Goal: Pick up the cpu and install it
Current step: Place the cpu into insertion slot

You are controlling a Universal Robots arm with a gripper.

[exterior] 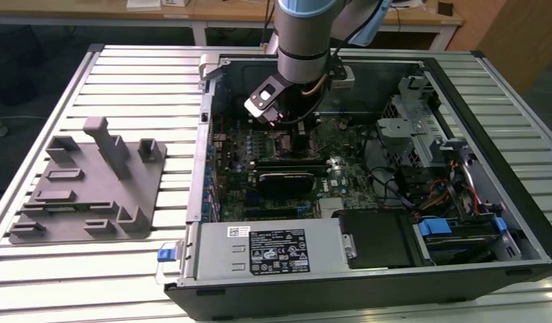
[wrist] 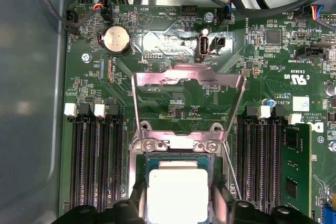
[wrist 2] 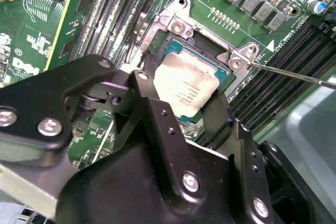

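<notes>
**Gripper clamped on the cpu at the open socket**

In both wrist views the gripper (wrist 2: 178, 94) has its black fingers (wrist 2: 157, 116) pressed against two opposite edges of the cpu (wrist 2: 188, 85), so the jaws are closed on the chip. The cpu lies silver top up within the metal socket frame (wrist: 178, 144). I cannot tell whether it is fully seated or held just above the frame.

Just beyond the frame, the hinged load plate (wrist: 189, 77) stands swung open. Black memory slots (wrist: 97, 166) flank the socket on both sides, and a green memory module (wrist: 296, 169) sits in one of them. Further along the motherboard (exterior: 347, 176) is a round coin cell (wrist: 115, 39).

In the exterior view the arm (exterior: 302, 40) reaches down into the open computer case (exterior: 495, 121), with the power supply (exterior: 267, 249) at the near edge. The case lies on a slatted table (exterior: 141, 87). A grey moulded fixture (exterior: 87, 195) sits well apart at the exterior view's left.
</notes>
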